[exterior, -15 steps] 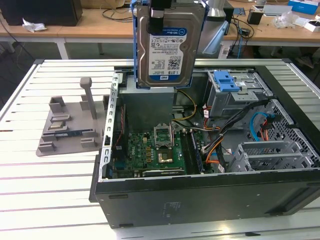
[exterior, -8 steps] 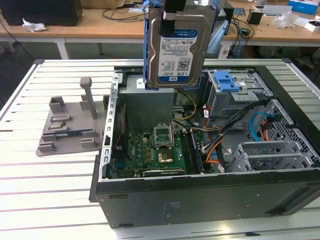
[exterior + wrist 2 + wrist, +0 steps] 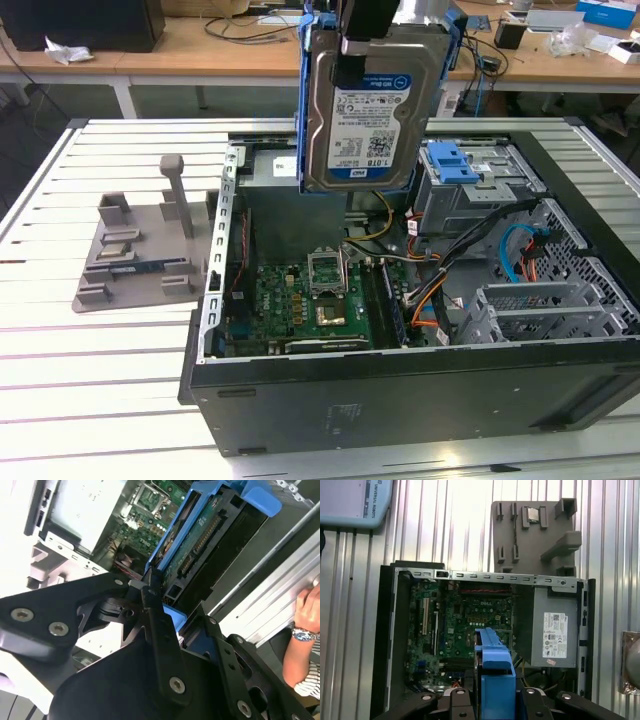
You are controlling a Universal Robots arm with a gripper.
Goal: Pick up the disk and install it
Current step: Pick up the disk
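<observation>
The disk hangs upright in the air above the open computer case, its white-and-blue label facing the exterior view. A bright blue bracket frames its edges. My gripper is shut on the disk's upper end. In the second wrist view the black fingers clamp the blue bracket of the disk, whose green circuit side and connector show. In the first wrist view the disk's blue bracket edge points down over the motherboard, between the parts of my gripper.
Inside the case a grey drive cage with a blue latch sits at the exterior view's right, and a grey box with a white sticker lies beside the motherboard. A grey fixture stands on the slatted table. A person's hand rests near the table edge.
</observation>
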